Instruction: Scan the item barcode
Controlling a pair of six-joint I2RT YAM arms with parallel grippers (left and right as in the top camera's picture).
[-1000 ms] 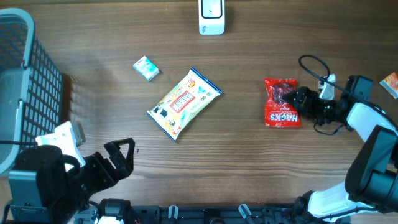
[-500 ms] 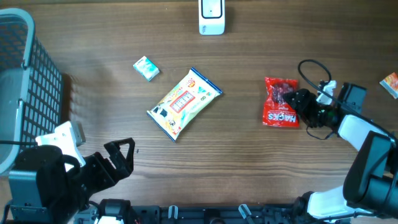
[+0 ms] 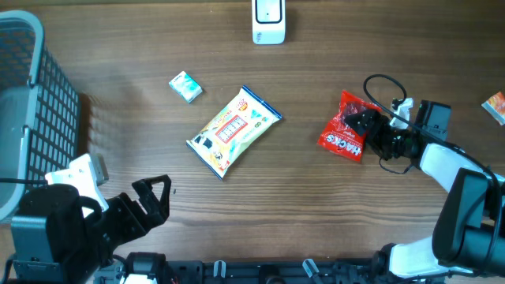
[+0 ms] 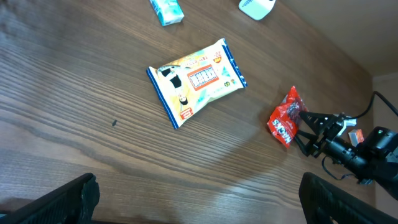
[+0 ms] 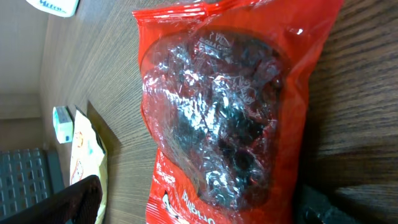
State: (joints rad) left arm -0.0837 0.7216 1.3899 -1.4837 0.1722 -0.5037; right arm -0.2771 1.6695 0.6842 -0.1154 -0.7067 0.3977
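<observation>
Right gripper (image 3: 363, 126) straddles the crinkly red plastic sweet bag (image 3: 341, 140), jaws wide, nothing clamped. Bag judged light, soft, slippery; pinch its flat sealed edge.

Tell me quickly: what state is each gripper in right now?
Left gripper: open, empty.
Right gripper: open, jaws astride the red candy bag, not clamped.

Glossy crinkled plastic bag (image 5: 211, 124), matt wood-grain table (image 3: 316, 221)
</observation>
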